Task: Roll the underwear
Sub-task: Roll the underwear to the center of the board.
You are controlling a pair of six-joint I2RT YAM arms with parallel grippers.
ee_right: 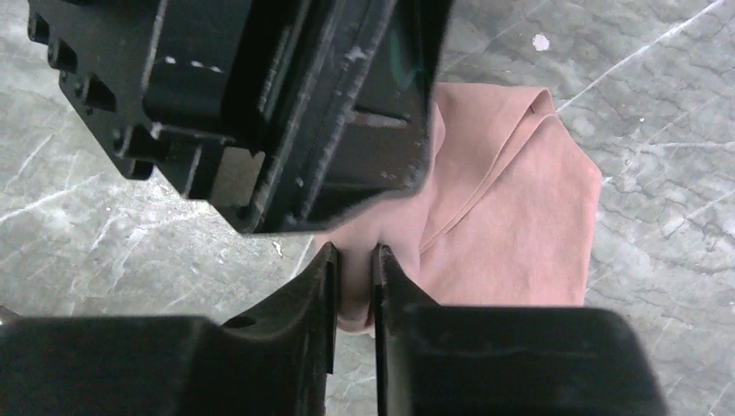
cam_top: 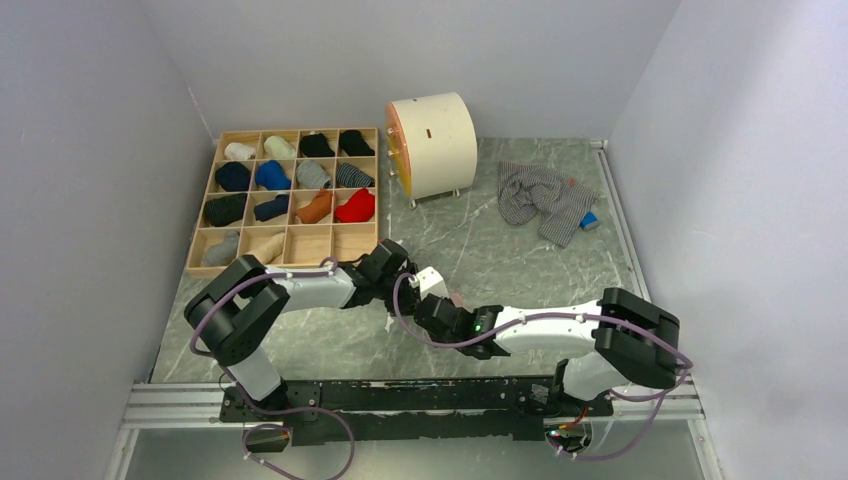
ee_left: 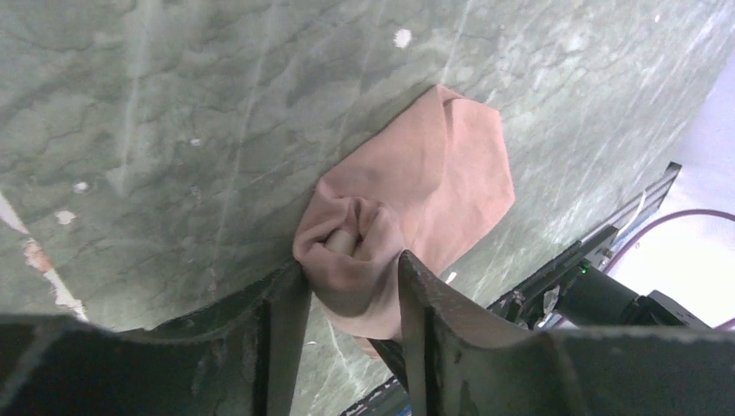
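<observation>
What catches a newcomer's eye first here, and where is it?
Mid-table, the right gripper closes on the pink underwear and the left gripper is open around it, one end bunched into a roll. At the back left stands a wooden tray of colourful cloth bundles; the grey striped underwear lies crumpled at the back right.

This is a robotics lab cell. Plain white partition walls point(cam_top: 90, 150) box in a green marble-patterned desk point(cam_top: 500, 250). Two robot arms, the left arm point(cam_top: 300, 290) and the right arm point(cam_top: 560, 325), are bolted to an aluminium rail point(cam_top: 400, 395) at its near edge. Purple cables point(cam_top: 330, 440) trail loose. A wooden grid tray point(cam_top: 312, 243) holds sorted rolled garments.
</observation>
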